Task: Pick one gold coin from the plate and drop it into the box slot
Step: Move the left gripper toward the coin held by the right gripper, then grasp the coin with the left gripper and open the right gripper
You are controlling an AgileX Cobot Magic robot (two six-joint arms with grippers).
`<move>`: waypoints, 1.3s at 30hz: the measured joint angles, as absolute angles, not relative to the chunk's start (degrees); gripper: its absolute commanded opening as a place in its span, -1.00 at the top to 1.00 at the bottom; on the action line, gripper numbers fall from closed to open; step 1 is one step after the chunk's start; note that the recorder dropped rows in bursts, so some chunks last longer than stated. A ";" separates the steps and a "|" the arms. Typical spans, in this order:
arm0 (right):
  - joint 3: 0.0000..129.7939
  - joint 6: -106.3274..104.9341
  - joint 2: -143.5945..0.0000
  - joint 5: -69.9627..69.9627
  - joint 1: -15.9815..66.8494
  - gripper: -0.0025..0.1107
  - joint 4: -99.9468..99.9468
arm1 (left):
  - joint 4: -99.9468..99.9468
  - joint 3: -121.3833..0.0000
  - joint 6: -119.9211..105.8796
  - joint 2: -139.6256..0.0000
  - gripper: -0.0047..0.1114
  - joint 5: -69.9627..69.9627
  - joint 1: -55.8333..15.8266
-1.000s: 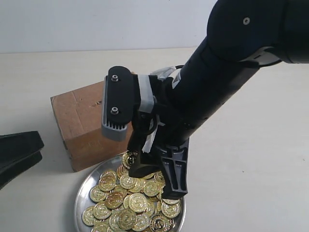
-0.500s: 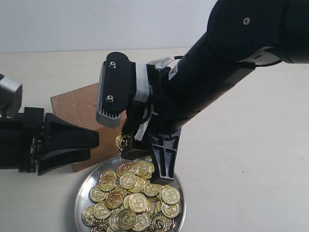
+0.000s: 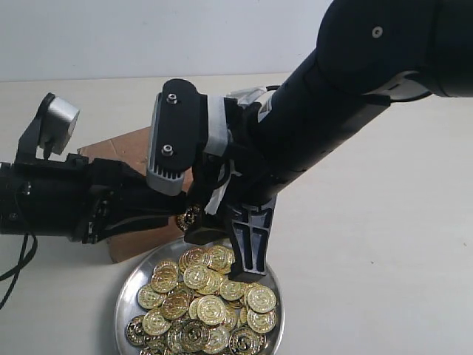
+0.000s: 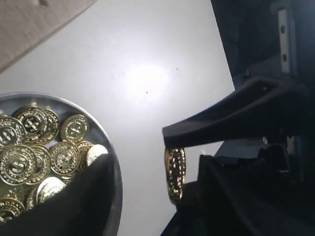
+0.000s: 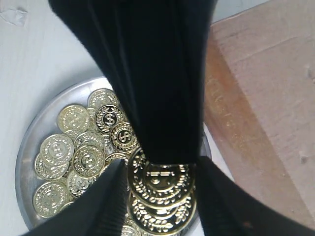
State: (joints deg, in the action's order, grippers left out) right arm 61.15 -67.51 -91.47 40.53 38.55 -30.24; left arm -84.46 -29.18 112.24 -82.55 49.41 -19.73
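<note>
My right gripper (image 3: 194,222) is shut on a gold coin (image 3: 188,218) by its rim, just above the far edge of the silver plate (image 3: 122,303). In the right wrist view the held coin (image 5: 162,184) faces the camera, and a second coin seems stuck behind it. My left gripper (image 3: 174,214) reaches in from the left. It is open, and the coin (image 4: 175,173) stands edge-on between its fingers, close to one. The plate (image 4: 115,172) holds several gold coins. The brown box (image 3: 111,166) lies behind the plate, partly covered by the left arm. Its slot is hidden.
The right arm fills the upper right of the exterior view and hangs over the plate's far side. The box (image 5: 266,98) lies right beside the plate rim (image 5: 24,152). The pale tabletop (image 3: 369,244) stretches to the right.
The right gripper lifted out of the plate with the coin and now holds still. The left arm swept in from the left, and its fingers now flank the held coin.
</note>
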 measured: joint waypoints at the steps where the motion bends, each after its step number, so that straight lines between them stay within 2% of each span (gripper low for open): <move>1: 61.15 -67.51 -91.47 40.40 38.55 0.84 -30.37 | -84.33 -29.48 112.36 -82.55 0.05 49.17 -20.23; 17: 61.15 -67.51 -91.47 37.56 38.55 0.84 -31.97 | -82.88 -30.54 114.10 -86.41 0.18 51.80 -21.03; 21: 61.15 -67.51 -91.47 37.45 38.55 0.84 -32.01 | -82.22 -30.54 114.10 -86.61 0.58 52.62 -21.03; 27: 61.15 -67.51 -91.44 36.93 38.55 0.84 -32.10 | -82.33 -31.52 114.33 -86.64 0.92 53.21 -21.03; 39: 61.15 -67.51 -91.21 37.32 38.55 0.84 -31.96 | -84.45 -32.21 115.49 -86.64 0.92 53.58 -21.03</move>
State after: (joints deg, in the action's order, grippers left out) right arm 61.15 -67.51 -91.21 37.32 38.55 -31.96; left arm -84.45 -32.21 115.49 -86.64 53.58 -21.03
